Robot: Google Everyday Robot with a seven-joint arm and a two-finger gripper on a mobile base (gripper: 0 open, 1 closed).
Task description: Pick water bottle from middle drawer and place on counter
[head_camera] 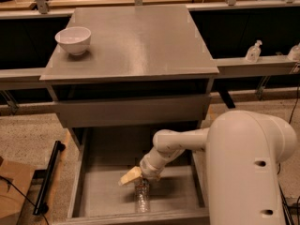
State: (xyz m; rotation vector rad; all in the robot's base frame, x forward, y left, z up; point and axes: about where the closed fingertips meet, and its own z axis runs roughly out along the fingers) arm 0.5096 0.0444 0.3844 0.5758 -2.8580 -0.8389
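Note:
The water bottle lies on the floor of the open middle drawer, near its front wall, with its cap end under my gripper. My gripper reaches down into the drawer from the right and sits right over the bottle's top end. Its pale finger points left. The grey counter is above and behind the drawer.
A white bowl stands on the counter's left side. A clear pump dispenser bottle stands on a ledge at the right. A black bar leans on the floor left of the drawer. My white arm housing fills the lower right.

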